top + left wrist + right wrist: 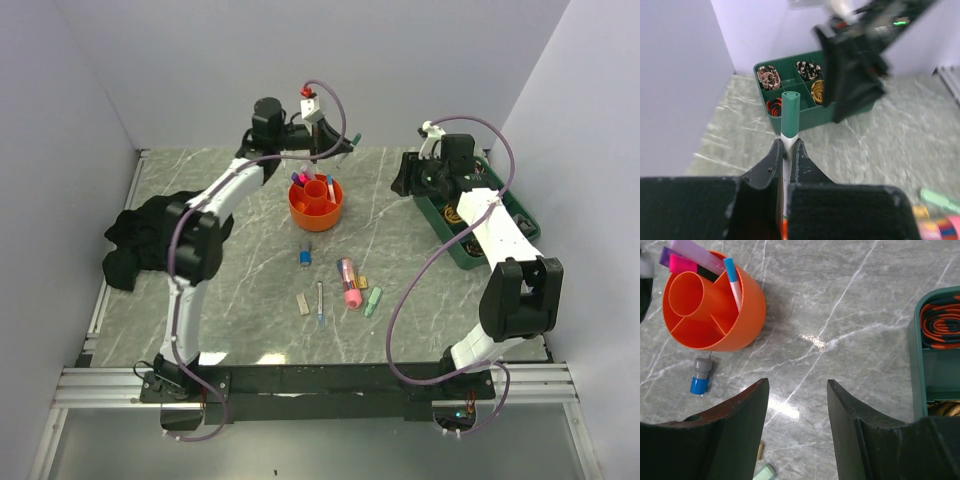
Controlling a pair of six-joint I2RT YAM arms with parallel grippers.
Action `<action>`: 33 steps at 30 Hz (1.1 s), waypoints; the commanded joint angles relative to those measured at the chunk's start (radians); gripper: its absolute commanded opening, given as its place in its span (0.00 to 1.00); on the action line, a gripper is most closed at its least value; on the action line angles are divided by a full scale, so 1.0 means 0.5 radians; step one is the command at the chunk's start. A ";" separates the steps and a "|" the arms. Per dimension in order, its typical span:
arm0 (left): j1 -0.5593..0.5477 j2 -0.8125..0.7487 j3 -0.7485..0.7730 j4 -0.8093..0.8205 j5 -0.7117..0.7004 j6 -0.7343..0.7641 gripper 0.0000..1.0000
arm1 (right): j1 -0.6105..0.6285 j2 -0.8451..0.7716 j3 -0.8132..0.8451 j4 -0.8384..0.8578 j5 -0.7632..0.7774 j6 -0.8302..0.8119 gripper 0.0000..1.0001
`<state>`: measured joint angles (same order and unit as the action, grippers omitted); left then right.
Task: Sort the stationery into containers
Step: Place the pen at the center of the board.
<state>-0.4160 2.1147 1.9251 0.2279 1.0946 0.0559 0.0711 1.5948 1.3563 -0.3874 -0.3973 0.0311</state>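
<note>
Green-capped pen (789,107) is clamped in the left pincer (786,150), raised just beyond the orange holder (316,203). Right pincer (797,385) is released and empty over the desk (865,300), beside the green tray (916,360).

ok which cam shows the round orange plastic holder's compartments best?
Right wrist. The round orange plastic holder sits large at upper left, seen from above, so its central cup and ring dividers are clear. Top external shows it whole but small, and the dividers are hard to read. Left wrist shows nothing clear of it.
</note>
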 commanded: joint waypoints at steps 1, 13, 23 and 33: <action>0.007 0.323 0.374 0.796 0.075 -0.851 0.01 | -0.013 0.010 0.070 0.008 0.049 -0.038 0.58; 0.120 0.532 0.215 0.747 0.053 -0.790 0.01 | -0.017 0.145 0.100 0.026 0.058 -0.035 0.58; 0.133 0.575 0.049 0.704 0.029 -0.722 0.03 | -0.013 0.244 0.180 0.035 0.049 -0.025 0.58; 0.133 0.606 -0.006 0.520 -0.048 -0.554 0.13 | -0.010 0.253 0.150 0.045 0.043 -0.016 0.58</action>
<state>-0.3466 2.4134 1.9434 0.5152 1.0863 -0.2733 0.0692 1.7092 1.4033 -0.3874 -0.3786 0.0257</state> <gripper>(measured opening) 0.139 0.579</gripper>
